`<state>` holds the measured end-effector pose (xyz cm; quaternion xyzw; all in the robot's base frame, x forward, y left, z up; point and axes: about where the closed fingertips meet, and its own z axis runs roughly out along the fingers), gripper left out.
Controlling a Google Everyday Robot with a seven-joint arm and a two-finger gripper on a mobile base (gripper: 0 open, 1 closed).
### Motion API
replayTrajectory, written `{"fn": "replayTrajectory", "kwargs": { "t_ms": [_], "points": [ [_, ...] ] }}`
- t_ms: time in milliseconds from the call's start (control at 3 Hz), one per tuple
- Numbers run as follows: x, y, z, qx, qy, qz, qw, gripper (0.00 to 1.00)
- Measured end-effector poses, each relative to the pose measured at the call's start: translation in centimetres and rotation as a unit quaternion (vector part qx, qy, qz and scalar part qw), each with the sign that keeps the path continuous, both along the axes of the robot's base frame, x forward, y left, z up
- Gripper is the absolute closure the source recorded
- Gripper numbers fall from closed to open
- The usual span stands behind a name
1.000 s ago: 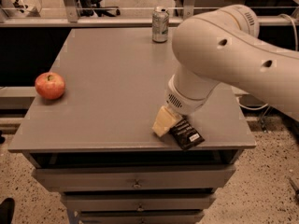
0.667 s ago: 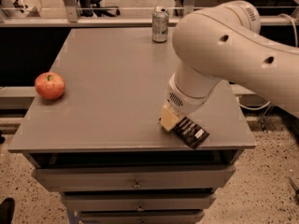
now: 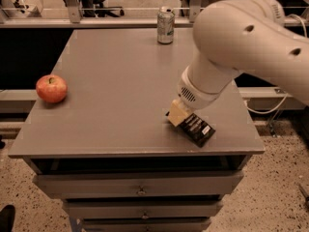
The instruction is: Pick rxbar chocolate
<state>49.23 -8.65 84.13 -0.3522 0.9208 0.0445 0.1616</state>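
The rxbar chocolate [image 3: 198, 129] is a flat black wrapper with pale text and a small white patch, near the front right of the grey table [image 3: 111, 95]. My gripper [image 3: 182, 121] reaches down from the big white arm [image 3: 241, 42] and is shut on the bar's left end. One pale finger [image 3: 176, 114] shows beside the bar; the other is hidden under the wrist. The bar sticks out to the lower right, tilted, just above or at the tabletop.
A red apple [image 3: 51, 88] sits at the table's left edge. A soda can [image 3: 165, 26] stands at the back centre. The table's front edge runs just below the bar. Drawers [image 3: 140, 190] are beneath, and chairs and a rail behind.
The gripper and the black bar have moved together slightly up and to the right, away from the front edge. The apple and the can have not moved.
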Motion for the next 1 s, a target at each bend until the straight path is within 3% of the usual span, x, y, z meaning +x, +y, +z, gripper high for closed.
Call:
{"fn": "replayTrajectory", "kwargs": {
  "t_ms": [333, 667, 1000],
  "points": [
    [5.6, -2.8, 3.1, 0.116, -0.068, -0.016, 0.9908, 1.00],
    [10.2, -5.7, 7.1, 0.244, -0.152, -0.020, 0.9576, 1.00],
    [10.2, -6.9, 11.3, 0.343, -0.207, 0.009, 0.9162, 1.00]
  ]
}}
